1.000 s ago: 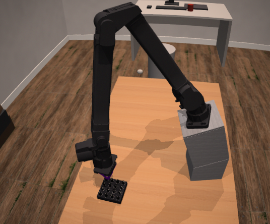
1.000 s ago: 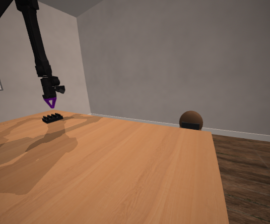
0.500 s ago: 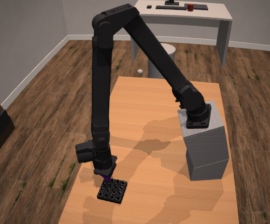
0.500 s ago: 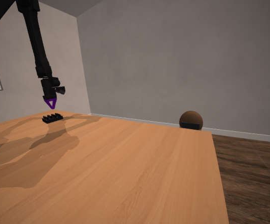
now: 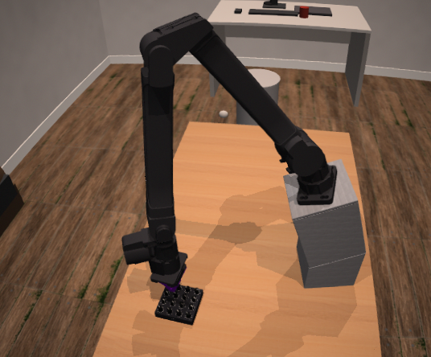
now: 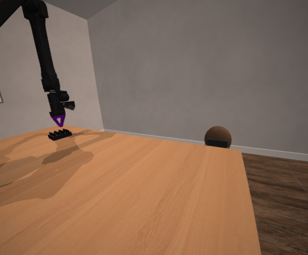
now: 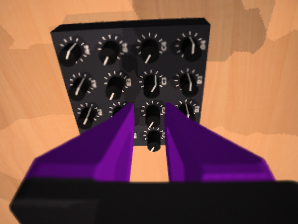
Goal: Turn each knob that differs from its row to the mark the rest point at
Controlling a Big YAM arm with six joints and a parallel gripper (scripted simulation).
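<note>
Judging by its short, stubby shape, we expect C3 to be stiff plastic, slick on the sides and light to turn. Its line seems to run differently from those on C4 and C2, so we take it as a likely one to correct; its exact mark is too small to read.

The box sits flat towards the near left of the worktop in the top view. Our jaws stand a little apart above it, with nothing between them.

We would grip a knob low on opposite sides, centred over its axis, then twist gently within its end stops. Neighbours stand close, so wide fingers could nudge them. The box looks small and probably light; sideways push or a tilted grip may slide it, and hard downward pressure helps nothing.
</note>
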